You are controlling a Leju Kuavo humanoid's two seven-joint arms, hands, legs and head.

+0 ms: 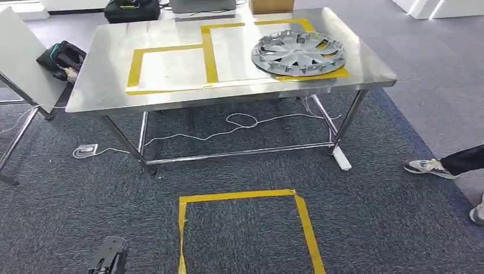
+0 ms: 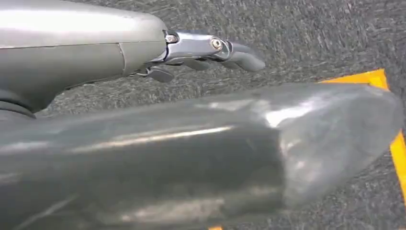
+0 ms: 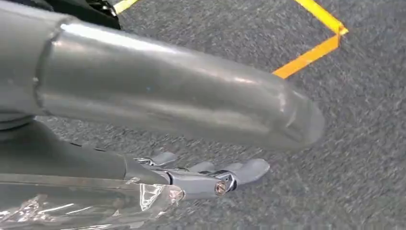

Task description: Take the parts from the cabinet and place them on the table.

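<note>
A silver wheel cover point(image 1: 298, 53) lies flat on the steel table point(image 1: 171, 94), inside the right one of two yellow-taped boxes. The left taped box point(image 1: 169, 67) has nothing in it. My left hand point(image 2: 191, 143) hangs low over grey carpet, fingers point(image 2: 210, 48) stretched out and apart from the thumb, holding nothing; it appears as a dark shape point(image 1: 108, 258) at the bottom left of the head view. Over the carpet too, my right hand point(image 3: 167, 96) has straight fingers point(image 3: 215, 179) and nothing in it.
A yellow taped square point(image 1: 245, 228) marks the carpet in front of the table. A person's shoes point(image 1: 428, 166) stand at the right. White cable point(image 1: 240, 123) trails under the table. A second table point(image 1: 23, 57) and black bags point(image 1: 63, 57) are at the left.
</note>
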